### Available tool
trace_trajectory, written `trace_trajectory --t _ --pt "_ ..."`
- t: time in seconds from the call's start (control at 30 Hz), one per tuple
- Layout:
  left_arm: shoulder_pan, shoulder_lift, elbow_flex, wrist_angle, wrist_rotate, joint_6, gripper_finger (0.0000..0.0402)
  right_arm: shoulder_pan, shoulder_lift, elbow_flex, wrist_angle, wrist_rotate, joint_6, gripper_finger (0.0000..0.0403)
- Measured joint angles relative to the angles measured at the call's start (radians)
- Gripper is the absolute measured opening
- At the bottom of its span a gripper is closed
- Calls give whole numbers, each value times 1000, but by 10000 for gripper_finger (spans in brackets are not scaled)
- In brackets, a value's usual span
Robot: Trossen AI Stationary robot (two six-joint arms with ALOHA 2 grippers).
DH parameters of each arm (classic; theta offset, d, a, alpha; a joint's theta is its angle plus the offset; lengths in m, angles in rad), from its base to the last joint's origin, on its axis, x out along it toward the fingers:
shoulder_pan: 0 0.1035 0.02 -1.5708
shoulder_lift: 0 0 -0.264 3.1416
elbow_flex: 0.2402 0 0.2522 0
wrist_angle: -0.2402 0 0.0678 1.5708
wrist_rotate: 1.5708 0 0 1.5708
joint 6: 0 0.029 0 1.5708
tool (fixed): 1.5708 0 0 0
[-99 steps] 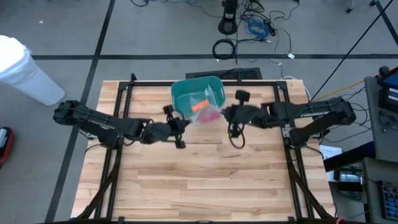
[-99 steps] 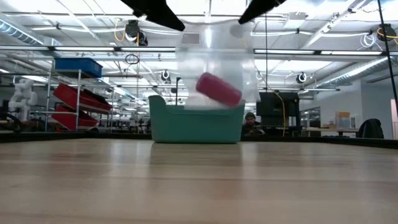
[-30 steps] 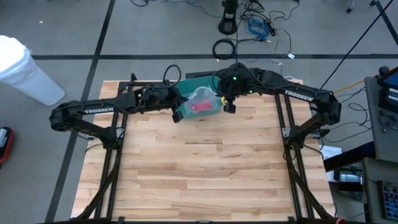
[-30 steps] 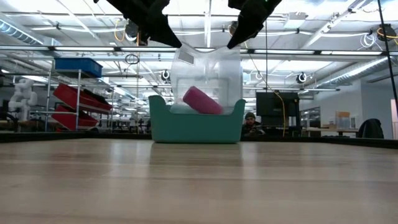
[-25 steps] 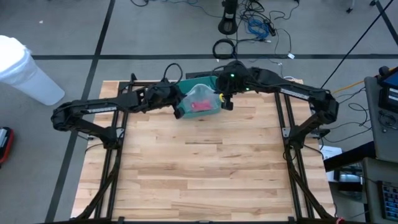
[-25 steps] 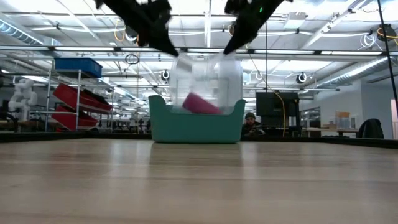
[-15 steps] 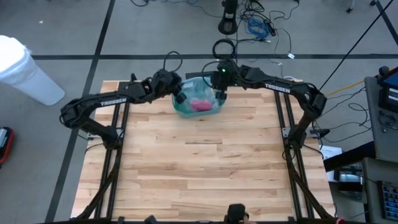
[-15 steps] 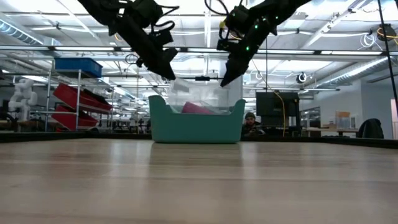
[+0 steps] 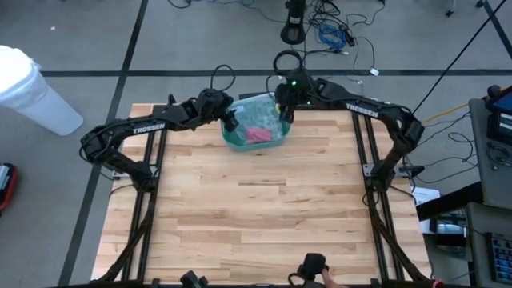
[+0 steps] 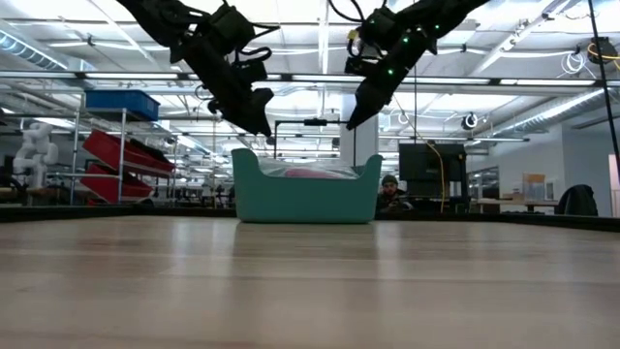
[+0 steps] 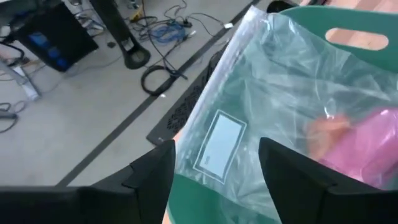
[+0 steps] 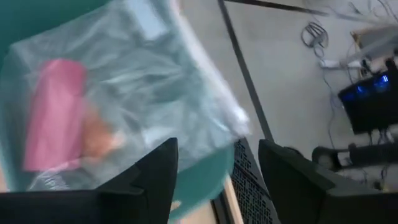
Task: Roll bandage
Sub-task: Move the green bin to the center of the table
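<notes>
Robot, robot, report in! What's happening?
Left tool and right tool open above teal bin. Bagged pink bandage roll lying in bin. Nothing in the way.

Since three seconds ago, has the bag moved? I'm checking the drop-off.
Yes. The bag went from hanging above the table into the teal bin, at the far edge.

Grey floor (image 9: 200, 36) with cables (image 9: 328, 32); shelving (image 10: 116, 145) under ceiling lights.

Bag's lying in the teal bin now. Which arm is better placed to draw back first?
Either; it's close. The left gripper and right gripper both stand open above opposite ends of the teal plastic bin, holding nothing. The clear plastic bag with the pink bandage roll lies inside.
</notes>
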Motion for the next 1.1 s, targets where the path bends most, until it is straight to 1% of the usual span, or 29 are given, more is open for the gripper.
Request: trace_trajectory --t 0.13,0.27,0.3,0.37,0.43,0.5,0.7,0.83,0.97,1.1 --pt "2 -9 0 -28 -51 5 234 -46 -22 0 -5 -4 98 207" --pt "12 -19 1 -64 -79 2 233 -93 -14 0 -69 -15 251 202" --pt "17 -19 1 -85 -68 2 233 -110 -10 0 -81 -46 284 201" --pt "37 -18 1 -133 7 -4 232 -142 -5 0 -103 -142 345 198" --pt "58 -18 1 -168 69 -44 232 -167 -3 0 -100 -242 403 195" --pt "75 -18 1 -212 108 -77 232 -177 -3 0 -101 -289 446 192" --pt "119 -22 1 -331 130 -158 232 -172 8 0 -150 -283 523 185" --pt "131 -23 1 -355 166 -199 232 -157 50 0 -169 -253 558 185" --pt "134 -23 1 -363 207 -211 232 -137 107 -1 -149 -261 564 183" --pt "129 -23 1 -363 221 -213 232 -121 141 -1 -128 -265 575 164"
